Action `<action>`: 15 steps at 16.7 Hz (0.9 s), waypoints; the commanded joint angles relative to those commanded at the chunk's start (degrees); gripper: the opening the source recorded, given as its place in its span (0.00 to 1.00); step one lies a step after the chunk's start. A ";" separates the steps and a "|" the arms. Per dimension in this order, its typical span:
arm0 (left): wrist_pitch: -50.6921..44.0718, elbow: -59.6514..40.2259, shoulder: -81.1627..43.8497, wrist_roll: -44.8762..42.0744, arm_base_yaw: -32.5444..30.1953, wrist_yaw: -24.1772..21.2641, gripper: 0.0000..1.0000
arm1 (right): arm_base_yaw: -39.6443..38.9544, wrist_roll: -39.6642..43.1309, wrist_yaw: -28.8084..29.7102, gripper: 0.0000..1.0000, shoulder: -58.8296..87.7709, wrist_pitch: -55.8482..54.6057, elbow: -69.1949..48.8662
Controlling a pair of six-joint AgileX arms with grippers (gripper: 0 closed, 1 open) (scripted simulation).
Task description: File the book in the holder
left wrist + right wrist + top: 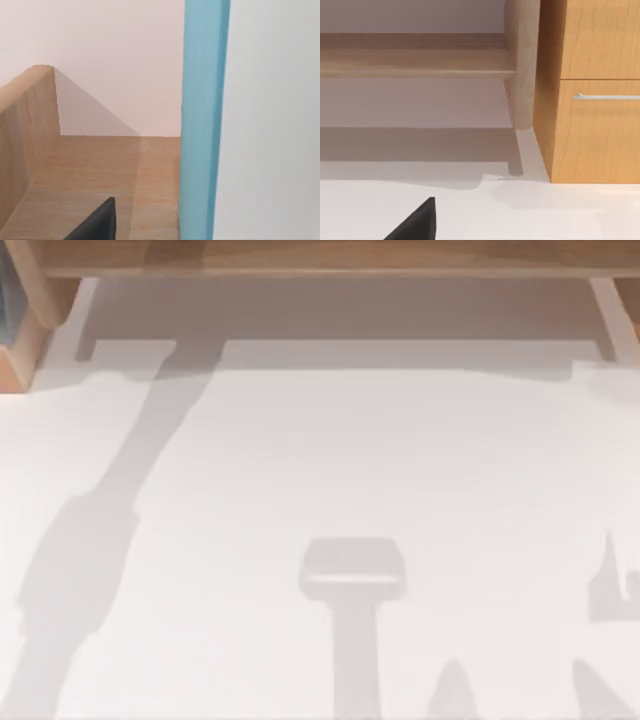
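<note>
The book [205,120] stands upright close to the left wrist camera, with a light blue spine and a white cover [270,120] beside it. It rests on the wooden holder [100,170], whose floor and a side wall [25,130] lie around it. A dark part of my left gripper [97,225] shows over the holder's floor, apart from the spine. In the top view the holder's corner [20,350] sits at the far left with a strip of blue [6,300] in it. My right gripper [417,225] hangs over the white table, with nothing near it.
A wooden shelf [320,258] runs along the back of the white table [320,490]. In the right wrist view a shelf leg [520,65] stands next to a wooden drawer cabinet [595,125] with a metal handle [605,96].
</note>
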State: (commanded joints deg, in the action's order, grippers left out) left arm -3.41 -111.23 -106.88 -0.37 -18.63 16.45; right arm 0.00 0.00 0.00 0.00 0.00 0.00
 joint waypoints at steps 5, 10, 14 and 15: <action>-0.84 -3.19 -2.37 0.02 0.32 -0.36 1.00 | 0.00 0.00 0.00 1.00 0.00 0.00 0.00; -0.84 -3.19 -2.37 0.02 0.32 -0.36 0.77 | 0.00 0.00 0.00 1.00 0.00 0.00 0.00; -0.84 -3.19 -2.37 0.02 0.32 -0.36 0.47 | 0.00 0.00 0.00 1.00 0.00 0.00 0.00; -0.84 -3.19 -2.37 0.02 0.32 -0.36 0.40 | 0.00 0.00 0.00 1.00 0.00 0.00 0.00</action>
State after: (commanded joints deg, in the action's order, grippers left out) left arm -4.24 -114.42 -109.25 -0.35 -18.31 16.09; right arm 0.00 0.00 0.00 0.00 0.00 0.00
